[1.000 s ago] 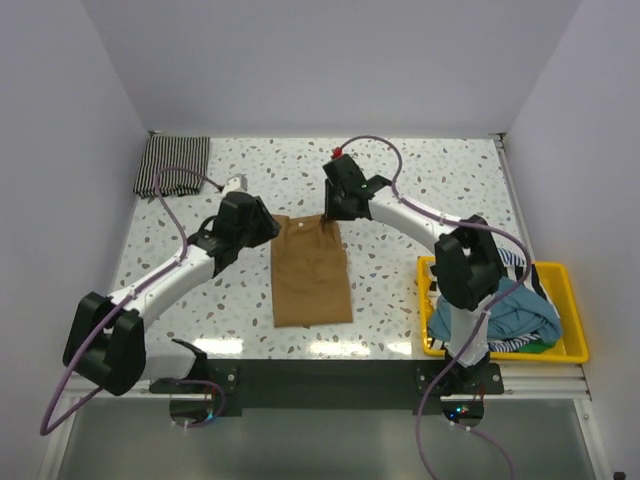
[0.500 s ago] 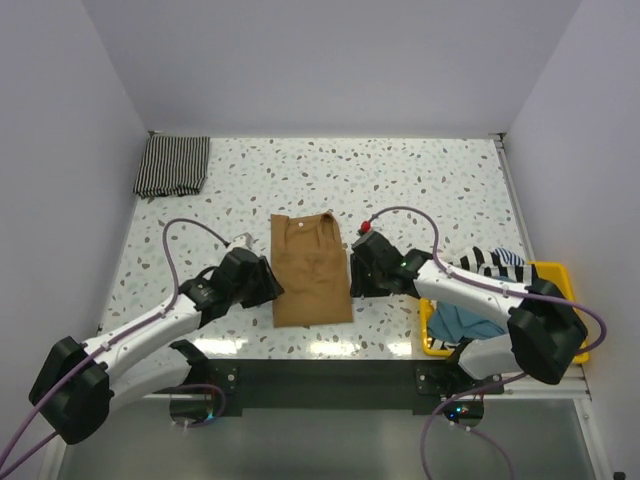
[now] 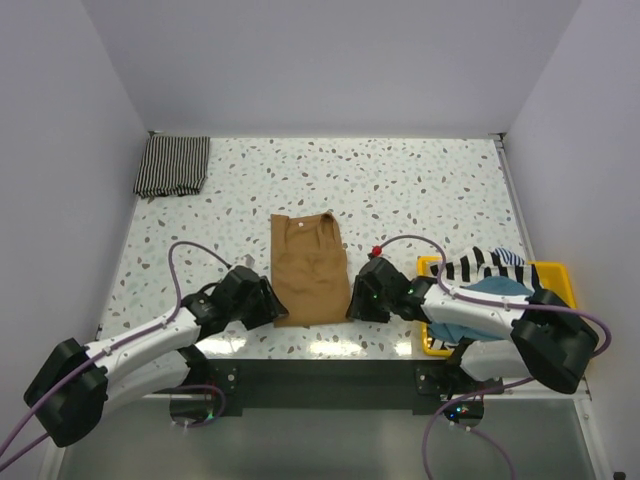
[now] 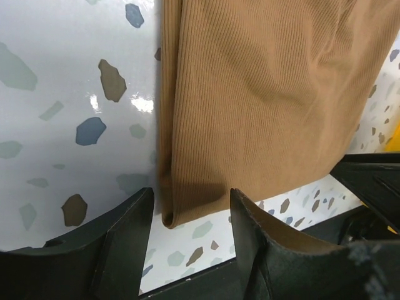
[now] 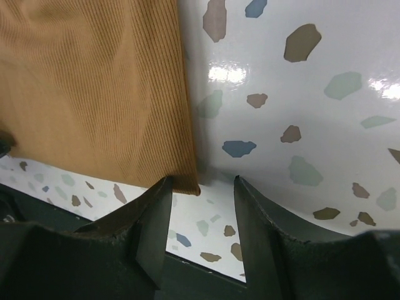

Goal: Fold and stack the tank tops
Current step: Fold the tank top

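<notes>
The tan tank top (image 3: pixel 308 268) lies folded flat at the near middle of the table. The left gripper (image 4: pixel 190 206) is down at its near-left corner and the right gripper (image 5: pixel 201 187) at its near-right corner, both with jaws parted and clamping nothing. The striped tank top (image 3: pixel 173 165) sits in the far left corner.

Left end effector (image 4: pixel 190 199), right end effector (image 5: pixel 202 183): from far edge to near corners of tan tank top (image 3: pixel 309 262).
</notes>
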Action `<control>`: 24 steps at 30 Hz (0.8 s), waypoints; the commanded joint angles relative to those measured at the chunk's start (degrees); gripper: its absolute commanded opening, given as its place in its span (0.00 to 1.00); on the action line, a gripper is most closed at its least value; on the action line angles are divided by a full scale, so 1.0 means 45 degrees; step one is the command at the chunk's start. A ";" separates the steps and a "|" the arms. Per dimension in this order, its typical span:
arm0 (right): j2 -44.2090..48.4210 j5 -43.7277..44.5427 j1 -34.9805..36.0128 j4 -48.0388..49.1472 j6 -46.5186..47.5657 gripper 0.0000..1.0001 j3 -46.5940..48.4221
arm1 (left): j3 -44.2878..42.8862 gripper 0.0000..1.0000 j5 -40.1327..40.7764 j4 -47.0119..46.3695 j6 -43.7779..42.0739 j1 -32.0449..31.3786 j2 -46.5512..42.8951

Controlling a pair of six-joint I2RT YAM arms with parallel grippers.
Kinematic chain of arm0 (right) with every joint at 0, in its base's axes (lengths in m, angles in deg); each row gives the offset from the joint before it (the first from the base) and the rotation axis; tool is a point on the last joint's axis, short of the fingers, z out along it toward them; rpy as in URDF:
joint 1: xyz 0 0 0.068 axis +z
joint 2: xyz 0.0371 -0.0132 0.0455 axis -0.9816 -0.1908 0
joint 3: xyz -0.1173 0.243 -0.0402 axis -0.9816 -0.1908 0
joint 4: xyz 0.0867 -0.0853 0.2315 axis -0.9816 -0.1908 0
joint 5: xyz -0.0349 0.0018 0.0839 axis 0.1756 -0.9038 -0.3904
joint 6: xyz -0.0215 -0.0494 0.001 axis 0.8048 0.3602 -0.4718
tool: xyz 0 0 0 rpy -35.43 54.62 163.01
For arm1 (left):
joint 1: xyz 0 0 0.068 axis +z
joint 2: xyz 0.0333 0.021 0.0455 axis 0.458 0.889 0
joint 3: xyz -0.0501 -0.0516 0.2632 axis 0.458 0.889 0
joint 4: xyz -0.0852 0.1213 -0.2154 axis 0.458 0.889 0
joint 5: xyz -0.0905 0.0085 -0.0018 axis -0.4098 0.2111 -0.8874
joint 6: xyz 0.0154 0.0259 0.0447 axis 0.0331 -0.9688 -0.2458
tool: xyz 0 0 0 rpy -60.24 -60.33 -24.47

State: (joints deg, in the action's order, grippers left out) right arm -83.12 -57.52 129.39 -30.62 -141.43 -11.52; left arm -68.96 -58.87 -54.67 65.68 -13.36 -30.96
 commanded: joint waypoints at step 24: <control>0.0116 -0.0269 0.0208 0.2791 -0.2255 0.44 -0.1800 | 0.0380 0.49 0.0162 0.1235 0.1898 -0.0758 -0.0081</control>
State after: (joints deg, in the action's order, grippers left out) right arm -80.80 -59.16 130.01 -18.21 -150.91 -18.37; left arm -67.82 -59.50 -51.46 73.55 -16.38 -32.88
